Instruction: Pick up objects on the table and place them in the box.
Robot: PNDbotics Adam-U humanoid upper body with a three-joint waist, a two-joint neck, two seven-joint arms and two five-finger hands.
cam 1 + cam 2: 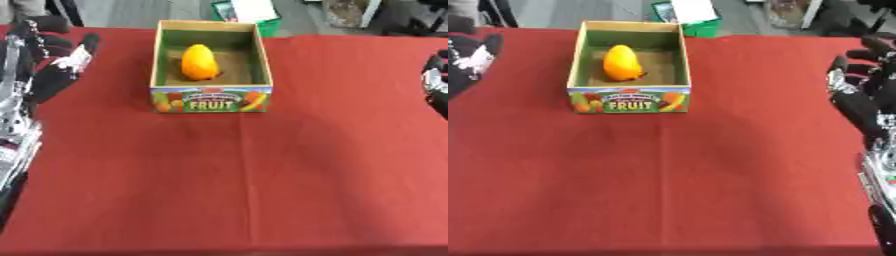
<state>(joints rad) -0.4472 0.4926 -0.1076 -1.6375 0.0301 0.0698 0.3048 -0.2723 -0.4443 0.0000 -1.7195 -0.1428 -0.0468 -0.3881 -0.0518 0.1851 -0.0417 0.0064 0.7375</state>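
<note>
Even, fairly bright light is falling from overhead across the red bench (pixel 262 175), leaving no glare. The box (pixel 211 99) is casting only a faint shadow toward the bench's near edge, and its walls are shading its floor. Both views are looking soft, the printed lettering smearing slightly.

A lone cardboard box (pixel 211 75) stands at upper centre of the red table (pixel 262 175) — its top open, an orange-yellow fruit (pixel 199 62) lying inside toward the left wall. Bare cloth spreads across the whole lower frame and down both sides of the box. The left hand (pixel 52 65) and right hand (pixel 859 80) flank the edges — fingers relaxed, well apart from the box.
</note>
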